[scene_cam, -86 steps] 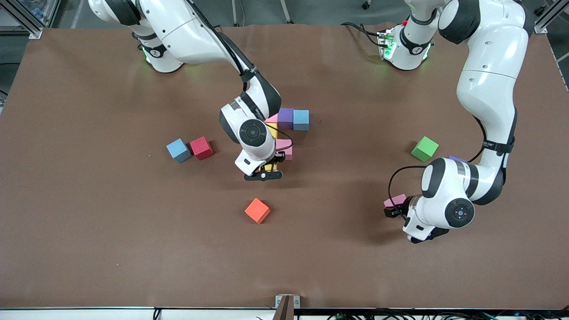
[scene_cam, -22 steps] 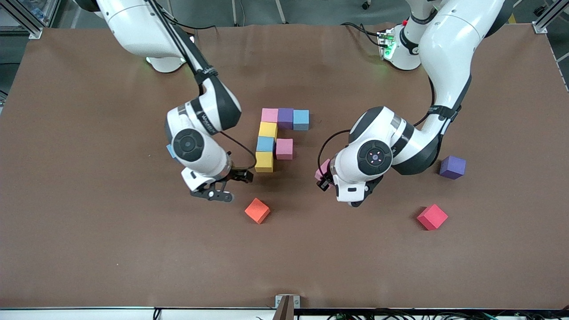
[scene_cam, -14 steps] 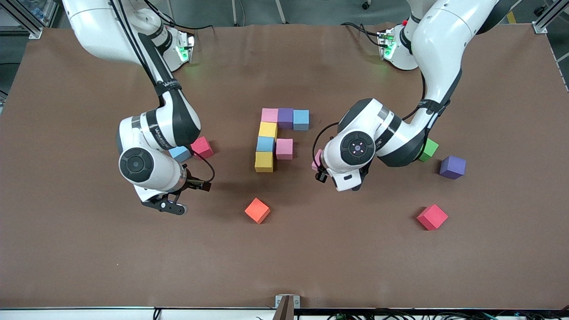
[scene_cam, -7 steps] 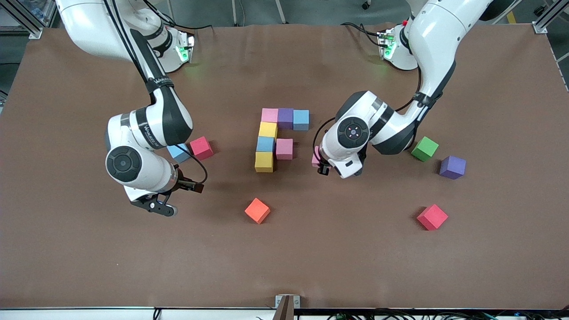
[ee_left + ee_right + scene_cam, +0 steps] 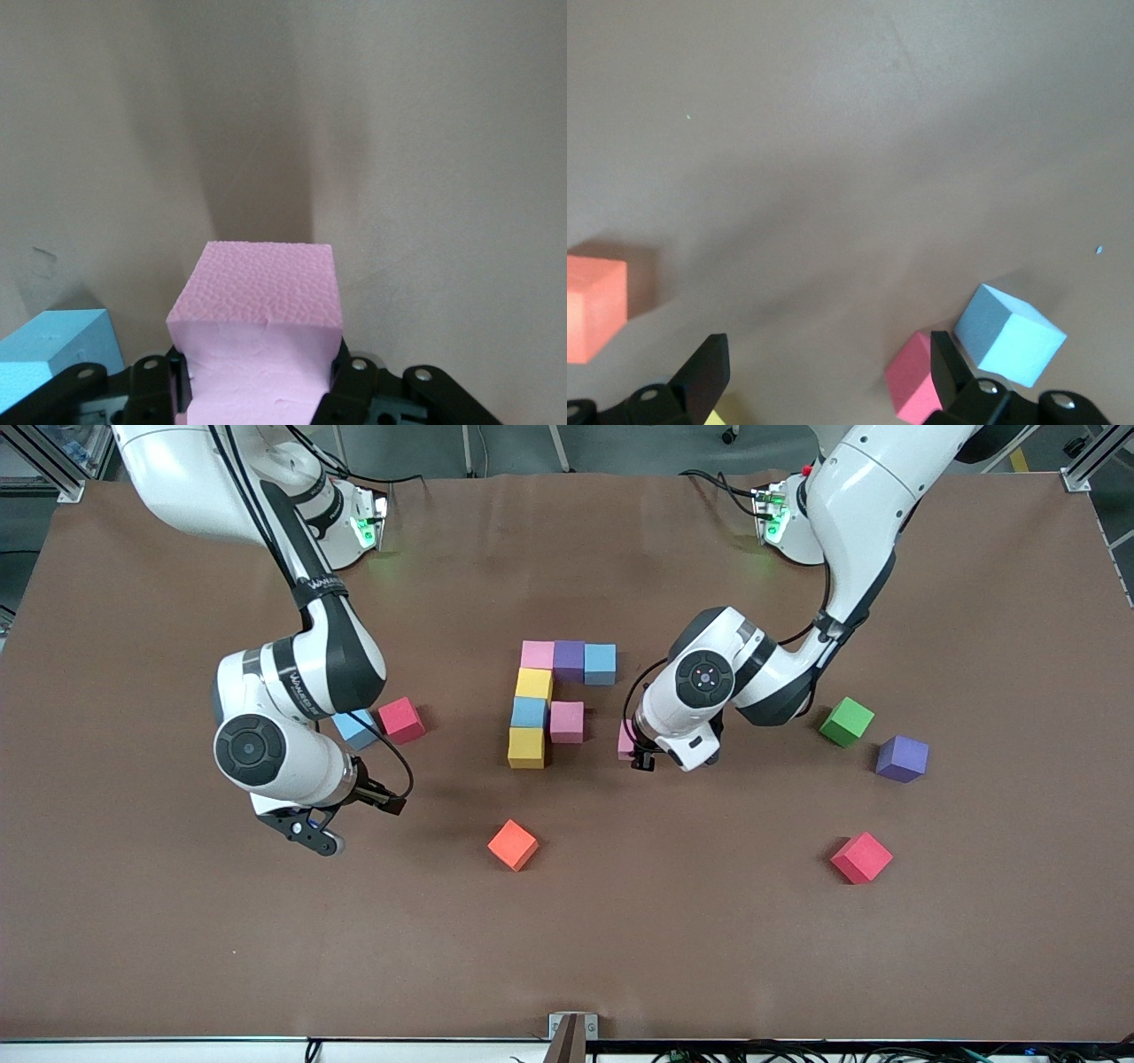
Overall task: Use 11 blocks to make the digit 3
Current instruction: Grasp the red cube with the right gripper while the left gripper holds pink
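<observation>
Seven blocks form a partial figure: a row of pink (image 5: 537, 654), purple (image 5: 569, 660) and blue (image 5: 600, 663), a column of yellow (image 5: 534, 684), blue (image 5: 529, 712) and yellow (image 5: 526, 747), and a pink cube (image 5: 567, 722) beside the column. My left gripper (image 5: 634, 751) is shut on a pink block (image 5: 625, 741) (image 5: 257, 336), low over the table just beside that pink cube, toward the left arm's end. My right gripper (image 5: 347, 822) (image 5: 827, 372) hangs open and empty near a loose blue block (image 5: 357, 729) (image 5: 1010, 335) and red block (image 5: 401, 720) (image 5: 912, 376).
Green (image 5: 846, 721), purple (image 5: 902, 758) and red (image 5: 861, 857) cubes lie loose toward the left arm's end. An orange cube (image 5: 513, 844) (image 5: 594, 305) sits nearer the front camera than the figure. A blue cube (image 5: 53, 354) shows beside the left gripper's fingers.
The left gripper has carried the pink block from its end of the table to beside the figure. The right arm has drawn away from the figure toward its own end.
</observation>
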You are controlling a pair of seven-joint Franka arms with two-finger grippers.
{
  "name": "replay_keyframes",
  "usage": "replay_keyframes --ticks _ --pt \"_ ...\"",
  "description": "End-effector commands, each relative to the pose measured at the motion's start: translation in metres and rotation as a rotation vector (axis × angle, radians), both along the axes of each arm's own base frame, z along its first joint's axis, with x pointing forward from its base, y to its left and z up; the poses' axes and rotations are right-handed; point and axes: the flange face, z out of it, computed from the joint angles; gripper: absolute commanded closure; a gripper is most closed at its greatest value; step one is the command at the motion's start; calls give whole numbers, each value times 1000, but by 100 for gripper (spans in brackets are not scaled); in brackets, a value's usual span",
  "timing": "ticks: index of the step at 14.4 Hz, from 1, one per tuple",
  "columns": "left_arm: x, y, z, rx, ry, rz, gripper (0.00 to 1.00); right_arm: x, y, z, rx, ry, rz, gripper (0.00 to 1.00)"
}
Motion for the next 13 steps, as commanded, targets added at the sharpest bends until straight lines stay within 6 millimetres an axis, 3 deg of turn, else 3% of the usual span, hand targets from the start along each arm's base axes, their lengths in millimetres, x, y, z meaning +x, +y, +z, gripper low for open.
replay_keyframes --ticks 1,3,7,11,13 --pt "-9 12 -3 3 -24 60 78 -11 3 6 -5 -11 -41 0" --pt "-23 14 -9 -1 -35 82 78 -21 0 6 -13 2 -79 0" --pt "-37 10 -17 -31 -59 173 78 -64 -26 7 -19 4 -156 0" --pt "-47 -8 -26 -58 -57 240 78 -125 -50 -18 -9 -41 -232 0" --pt "-65 -28 -31 -60 -51 213 78 -151 -57 -35 3 -79 -274 0"
